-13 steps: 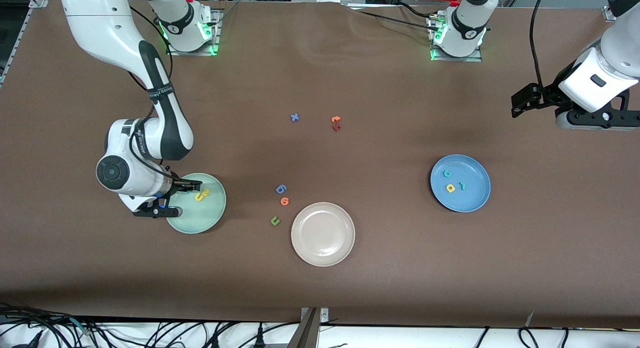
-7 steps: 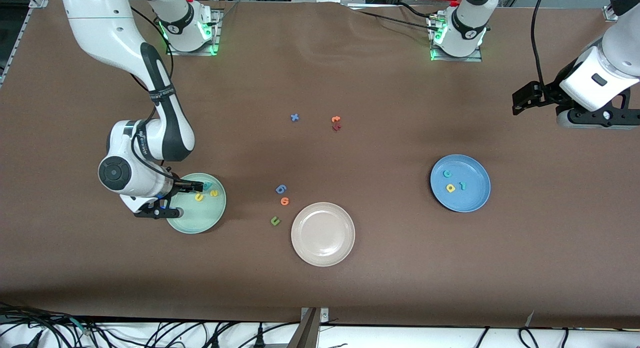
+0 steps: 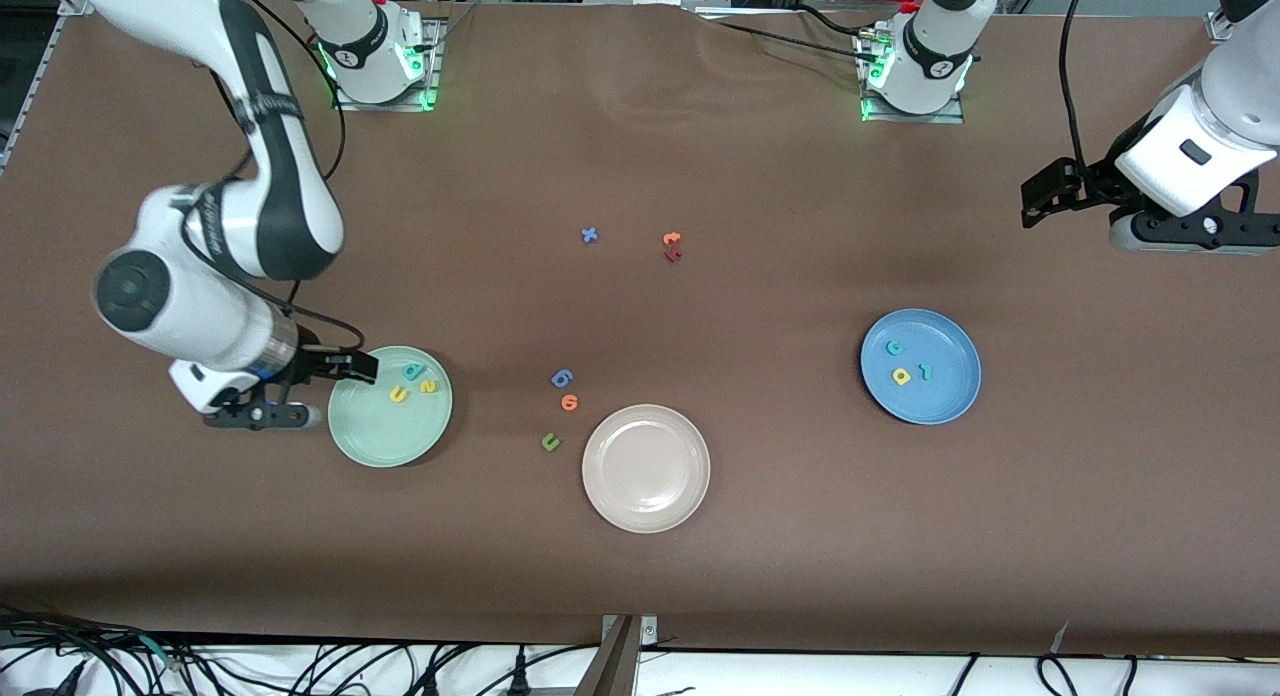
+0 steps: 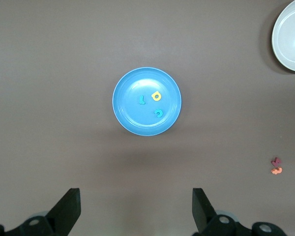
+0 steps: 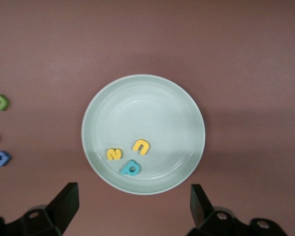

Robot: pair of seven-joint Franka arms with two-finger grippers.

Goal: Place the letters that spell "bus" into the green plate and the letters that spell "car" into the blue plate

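Observation:
The green plate (image 3: pixel 385 436) (image 5: pixel 147 108) holds the teal b (image 3: pixel 413 372) (image 5: pixel 131 168), the yellow u (image 3: pixel 398 395) (image 5: pixel 141 146) and the yellow 2 (image 3: pixel 428 386) (image 5: pixel 114 154). My right gripper (image 3: pixel 262 414) (image 5: pixel 132 209) hangs open and empty just off the plate's rim, toward the right arm's end of the table. In the blue plate (image 3: pixel 945 396) (image 4: pixel 137 120) lie the teal c (image 3: pixel 895 347) (image 4: pixel 159 113), the yellow a (image 3: pixel 901 377) (image 4: pixel 156 96) and the teal r (image 3: pixel 926 372) (image 4: pixel 142 100). The left gripper (image 3: pixel 1190 241) (image 4: pixel 136 211) waits high, open and empty, over bare table.
A beige plate (image 3: pixel 646 468) (image 4: pixel 290 37) sits near the table's middle. Beside it lie a blue 6 (image 3: pixel 562 378), an orange 6 (image 3: pixel 569 403) and a dark green u (image 3: pixel 549 441). Farther from the camera lie a blue x (image 3: pixel 590 235) and orange and dark red letters (image 3: pixel 672 247).
My right gripper opened, left the teal b on the green plate, then rose and drew back off the plate toward the right arm's end. The left arm barely moved.

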